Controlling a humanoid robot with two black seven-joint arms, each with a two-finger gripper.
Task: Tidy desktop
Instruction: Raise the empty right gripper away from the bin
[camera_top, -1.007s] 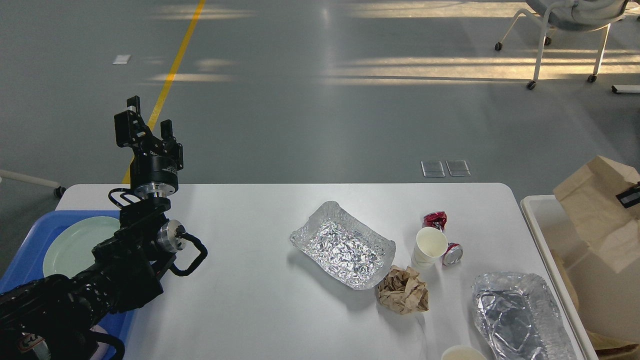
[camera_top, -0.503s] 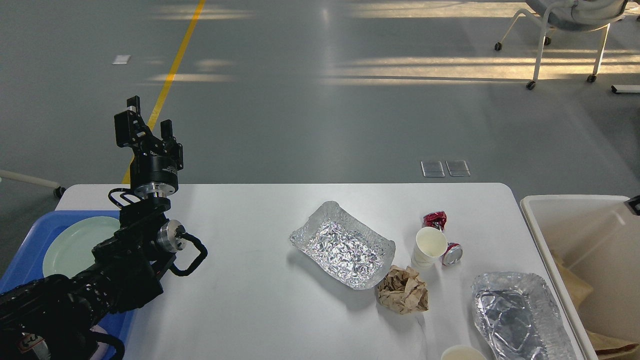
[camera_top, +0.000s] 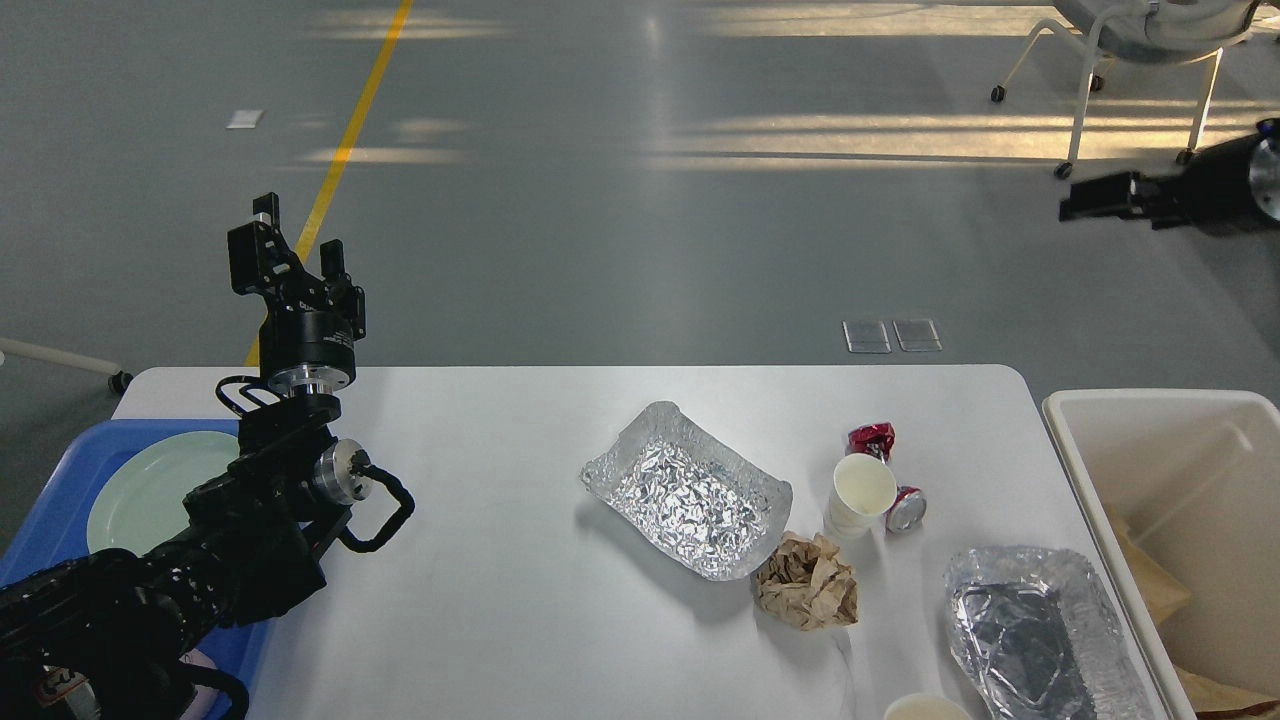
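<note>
The white desktop (camera_top: 500, 600) carries litter on its right half: a crumpled foil tray (camera_top: 686, 492), a second foil tray (camera_top: 1040, 635) near the front right corner, a white paper cup (camera_top: 860, 492), a crushed red can (camera_top: 870, 438), another can (camera_top: 905, 508) and a ball of brown paper (camera_top: 807, 582). The rim of one more cup (camera_top: 925, 708) peeks in at the bottom edge. My left gripper (camera_top: 297, 228) is raised above the table's back left corner, open and empty. My right gripper (camera_top: 1092, 197) hangs high at the far right, dark and small, fingers indistinct.
An off-white bin (camera_top: 1150, 410) stands beside the table's right edge with brown paper (camera_top: 1150, 585) inside. A blue tray (camera_top: 40, 540) holding a pale green plate (camera_top: 150, 485) sits at the left edge. A wheeled chair (camera_top: 1130, 40) is on the floor beyond.
A brown paper bag that hung over the bin a second ago has dropped into it. My right arm has risen out of the bin area to the upper right. The left arm stayed still.
</note>
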